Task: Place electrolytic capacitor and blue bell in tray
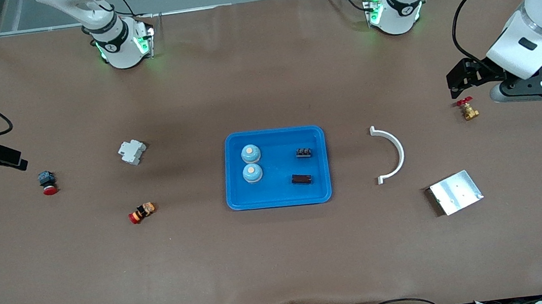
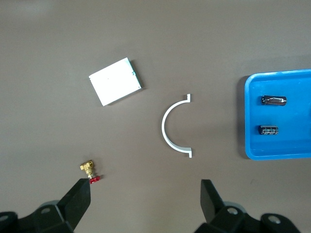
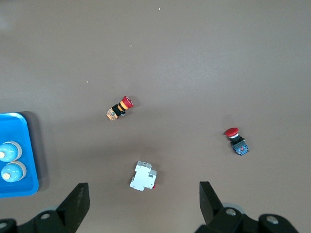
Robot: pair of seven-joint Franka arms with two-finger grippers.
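The blue tray (image 1: pixel 281 194) lies mid-table. In it stand two blue bells (image 1: pixel 250 153) (image 1: pixel 252 173), side by side toward the right arm's end. Toward the left arm's end lie a dark brown cylinder, seemingly the electrolytic capacitor (image 1: pixel 301 179), and a black ribbed part (image 1: pixel 304 153). My left gripper (image 1: pixel 459 80) hangs open and empty over the table's left-arm end, beside a brass valve (image 1: pixel 467 109). My right gripper (image 1: pixel 17 161) hangs open and empty over the right-arm end. The left wrist view shows the tray (image 2: pixel 291 145) and both dark parts. The right wrist view shows the tray's corner (image 3: pixel 29 145) with the bells.
A white half ring (image 1: pixel 391 152) and a silver plate (image 1: pixel 455 192) lie between the tray and the left arm's end. A white circuit breaker (image 1: pixel 131 151), a red-and-yellow button (image 1: pixel 141 212) and a red push button (image 1: pixel 48 182) lie toward the right arm's end.
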